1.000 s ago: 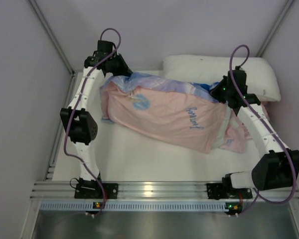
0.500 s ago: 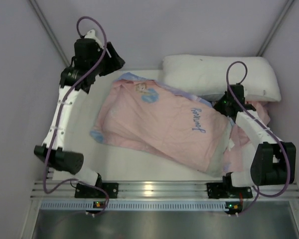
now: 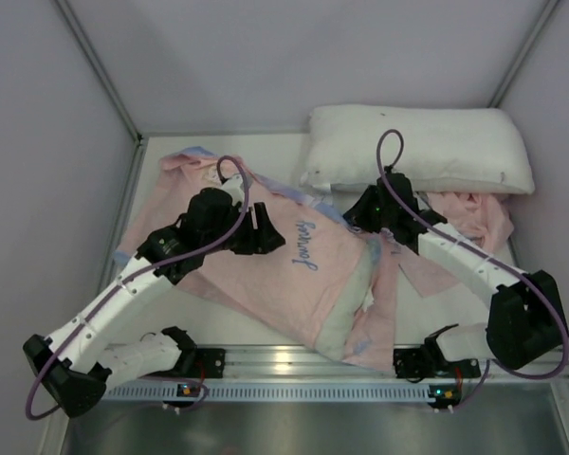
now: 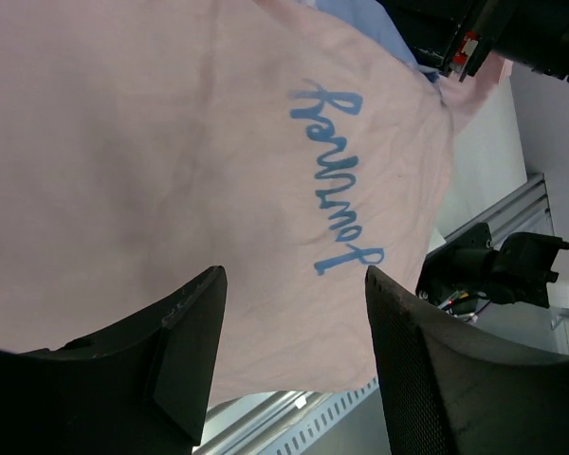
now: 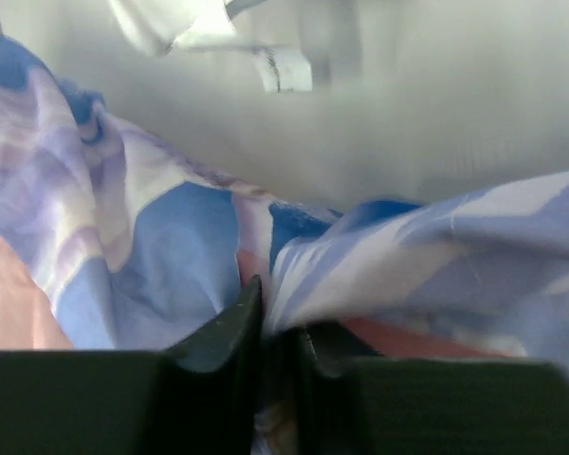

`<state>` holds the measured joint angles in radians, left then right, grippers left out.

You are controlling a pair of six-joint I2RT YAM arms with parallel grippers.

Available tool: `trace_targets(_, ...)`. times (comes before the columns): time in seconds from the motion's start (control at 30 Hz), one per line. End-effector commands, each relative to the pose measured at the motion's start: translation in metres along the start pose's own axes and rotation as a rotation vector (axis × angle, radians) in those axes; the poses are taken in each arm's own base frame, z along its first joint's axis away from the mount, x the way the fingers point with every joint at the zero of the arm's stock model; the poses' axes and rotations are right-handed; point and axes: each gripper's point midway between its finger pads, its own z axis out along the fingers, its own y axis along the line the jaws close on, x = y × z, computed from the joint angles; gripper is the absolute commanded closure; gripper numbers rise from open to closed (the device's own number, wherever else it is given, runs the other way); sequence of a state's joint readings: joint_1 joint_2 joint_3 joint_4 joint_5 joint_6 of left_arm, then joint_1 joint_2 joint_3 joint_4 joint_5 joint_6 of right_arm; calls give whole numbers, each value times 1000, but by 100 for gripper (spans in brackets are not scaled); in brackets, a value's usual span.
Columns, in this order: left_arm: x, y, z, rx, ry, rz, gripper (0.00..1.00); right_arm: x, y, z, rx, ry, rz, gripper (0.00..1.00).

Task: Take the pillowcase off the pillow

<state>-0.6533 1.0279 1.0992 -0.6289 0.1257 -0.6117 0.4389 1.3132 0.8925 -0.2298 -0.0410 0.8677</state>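
The pillowcase (image 3: 266,270) lies pink side up across the middle of the table, blue script facing up. A pale end of the pillow (image 3: 346,301) shows at its near right end. My left gripper (image 3: 266,237) hovers well above the pink cloth, open, with nothing between its fingers. In the left wrist view the pillowcase (image 4: 171,142) fills the frame beyond my open left gripper (image 4: 299,318). My right gripper (image 3: 360,214) sits at the case's back right edge. The right wrist view shows my right gripper (image 5: 280,313) shut on a blue and pink fold of the pillowcase (image 5: 171,246).
A second white pillow (image 3: 427,147) lies along the back wall at the right, its small tag (image 5: 280,66) near my right gripper. Grey walls close in on three sides. The aluminium rail (image 3: 294,360) with both arm bases runs along the near edge.
My left gripper opened, let go of the case at the back left and swung down over its middle. The case dropped flatter and slid left and nearer. My right gripper, still shut, moved left.
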Motion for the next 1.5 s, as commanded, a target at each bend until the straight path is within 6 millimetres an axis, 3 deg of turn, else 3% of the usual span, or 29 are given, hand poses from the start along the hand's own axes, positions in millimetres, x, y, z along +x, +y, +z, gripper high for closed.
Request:
trace_targets(0.0, -6, -22, -5, 79, -48, -18, 36, -18, 52, -4, -160, -37, -72, 80)
trace_targets(0.07, 4, -27, -3, 80, -33, -4, 36, -23, 46, -13, -128, -64, -116, 56)
trace_targets(0.1, 8, -28, -3, 77, -28, -11, 36, -27, 43, -17, -111, -79, -174, 39)
trace_targets(0.13, 18, -31, 0, 75, -9, -1, 36, -31, 33, -26, -64, -99, -204, 34)
trace_targets(0.17, 24, -35, 2, 75, 0, 1, 37, -35, 23, -31, -16, -122, -247, 21)
trace_targets(0.27, 45, -44, 12, 26, 13, 49, 37, -44, -10, -57, 128, -188, -289, 1)
trace_targets(0.3, 61, -48, 18, 5, 53, 83, 37, -46, -18, -71, 144, -222, -292, 0)
trace_targets(0.47, 69, -46, 32, -124, 38, 155, 36, -27, -46, -111, 171, -233, -286, 1)
trace_targets(0.6, 68, -43, 33, -177, 9, 191, 35, -17, -46, -155, 84, -274, -240, 0)
trace_targets(0.7, 73, -46, 31, -180, 3, 199, 34, 7, -35, -170, -58, -223, -198, 1)
trace_targets(0.83, 86, -56, 30, -162, 11, 222, 34, 57, -24, -174, -235, -42, -171, 1)
trace_targets(0.97, 107, -72, 31, -139, 44, 257, 34, 96, -36, -164, -284, 99, -148, 4)
trace_targets(1.1, 128, -82, 31, -131, 71, 279, 34, 116, -39, -169, -346, 153, -122, 9)
trace_targets(1.33, 157, -67, 34, -221, 123, 329, 34, 142, -36, -186, -452, 258, -149, 11)
trace_targets(1.47, 167, -60, 44, -259, 137, 344, 34, 154, -45, -180, -444, 309, -175, 11)
